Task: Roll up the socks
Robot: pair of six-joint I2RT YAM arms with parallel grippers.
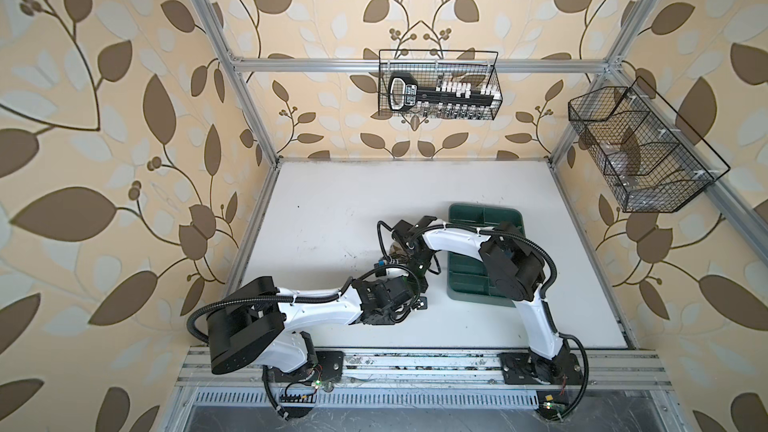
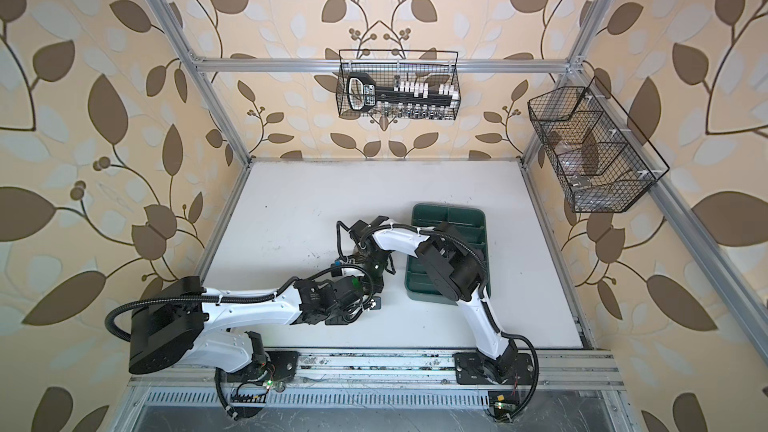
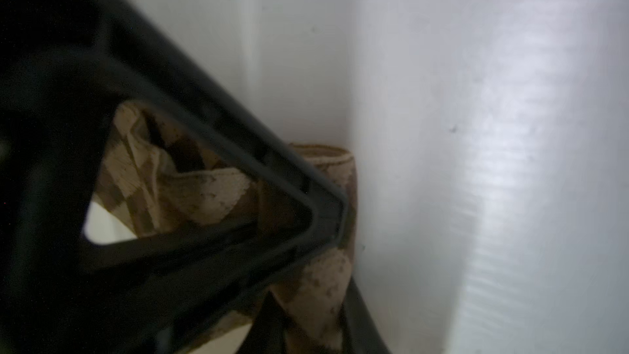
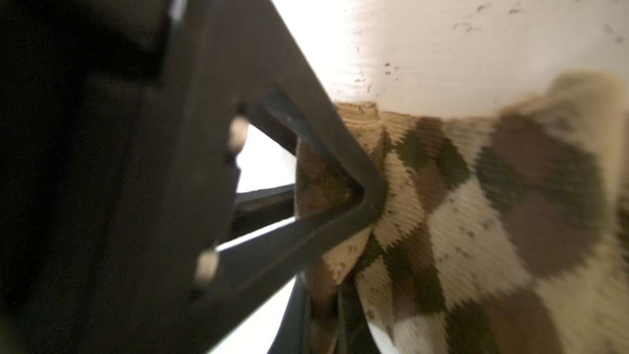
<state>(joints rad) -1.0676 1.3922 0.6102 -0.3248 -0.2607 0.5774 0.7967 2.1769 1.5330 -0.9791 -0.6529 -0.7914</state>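
Note:
One of the socks, tan with brown argyle diamonds [image 4: 459,219], is bunched between both grippers at mid-table. My right gripper [image 4: 326,301] is shut on a fold of it, and the fabric spreads out beyond the fingers. My left gripper [image 3: 316,304] is shut on another part of the same sock [image 3: 204,195], which is pinched between its dark fingers just above the white table. In both top views the two wrists meet over the sock and hide nearly all of it. Only a tan scrap [image 1: 397,248] [image 2: 358,250] shows. No other sock is in view.
A green divided tray [image 1: 465,218] lies on the white table [image 1: 332,209], partly under the right arm. A wire basket holding a tool set [image 1: 438,85] hangs on the back wall. Another wire basket [image 1: 640,151] hangs on the right frame.

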